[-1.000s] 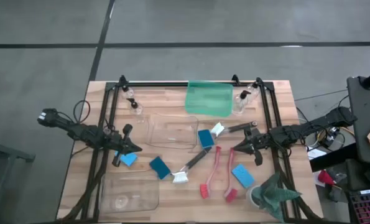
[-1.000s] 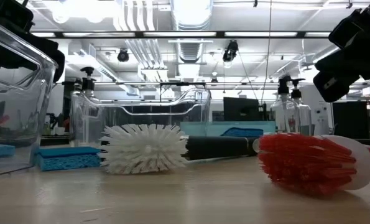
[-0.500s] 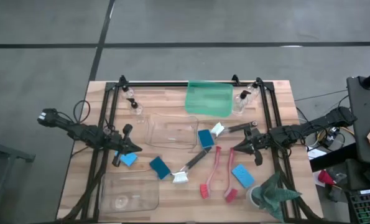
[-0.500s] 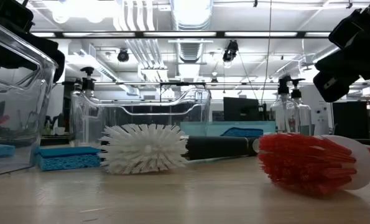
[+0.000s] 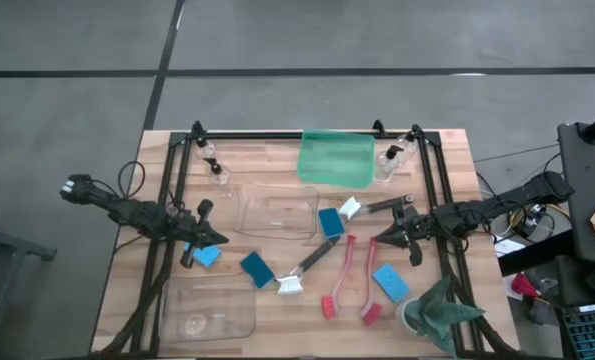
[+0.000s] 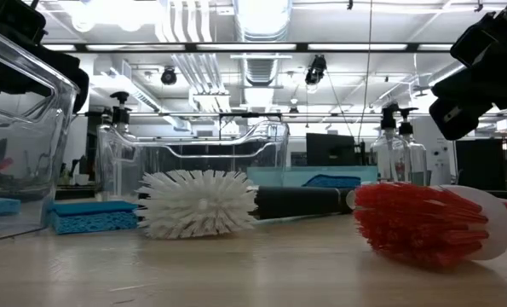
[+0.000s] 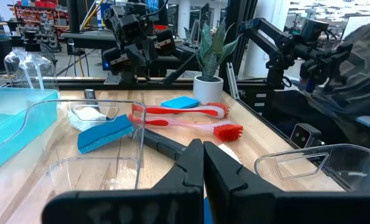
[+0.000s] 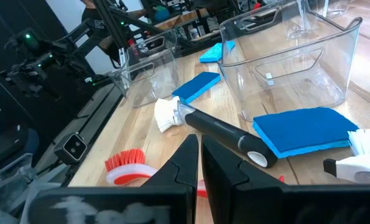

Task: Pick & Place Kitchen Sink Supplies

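My left gripper (image 5: 220,238) (image 7: 203,145) hovers shut over the table's left part, well above a blue sponge (image 5: 206,256). My right gripper (image 5: 374,241) (image 8: 199,139) hovers shut over the right part, beside two red brushes (image 5: 337,282) (image 5: 370,290). Neither touches anything. More blue sponges (image 5: 258,268) (image 5: 330,222) (image 5: 389,283) lie flat. A black brush with white bristles (image 5: 302,268) (image 6: 198,203) lies at the centre, another (image 5: 367,207) farther back. Pump bottles (image 5: 214,160) (image 5: 389,160) stand at the far edge.
A green tray (image 5: 335,158) sits at the far middle. One clear bin (image 5: 277,212) stands at the centre, another (image 5: 209,312) at the near left corner. A potted plant (image 5: 432,315) stands at the near right corner. Black frame rails (image 5: 167,200) run along both sides.
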